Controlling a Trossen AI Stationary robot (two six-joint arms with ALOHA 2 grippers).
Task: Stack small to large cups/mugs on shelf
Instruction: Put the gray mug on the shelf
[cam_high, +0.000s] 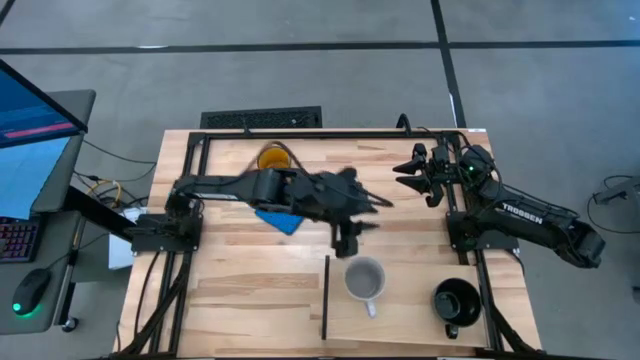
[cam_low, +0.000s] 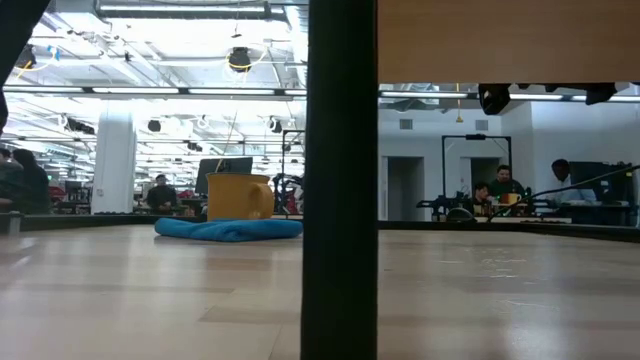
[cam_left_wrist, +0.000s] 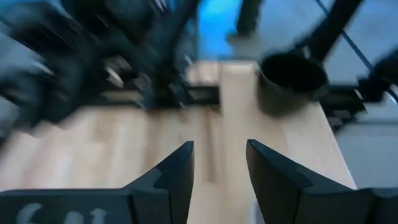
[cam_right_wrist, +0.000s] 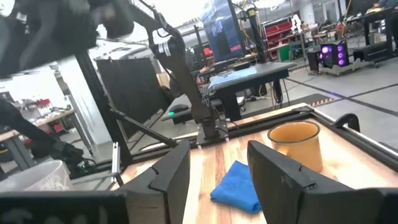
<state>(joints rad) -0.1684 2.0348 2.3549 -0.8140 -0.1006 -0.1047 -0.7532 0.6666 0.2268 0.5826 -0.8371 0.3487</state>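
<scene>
High view: left gripper open, empty, high up, a bit beyond pale grey-white mug on light wooden shelf; glossy black mug near its right edge; translucent amber mug far, beside blue cloth; right gripper parked, open; next: fetch amber mug squarely, clear cloth.

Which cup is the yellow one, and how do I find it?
Look at the far edge of the wooden table, behind the left arm. The yellow mug stands beside the blue cloth. The other two mugs are grey-white and black, at the near edge.
</scene>
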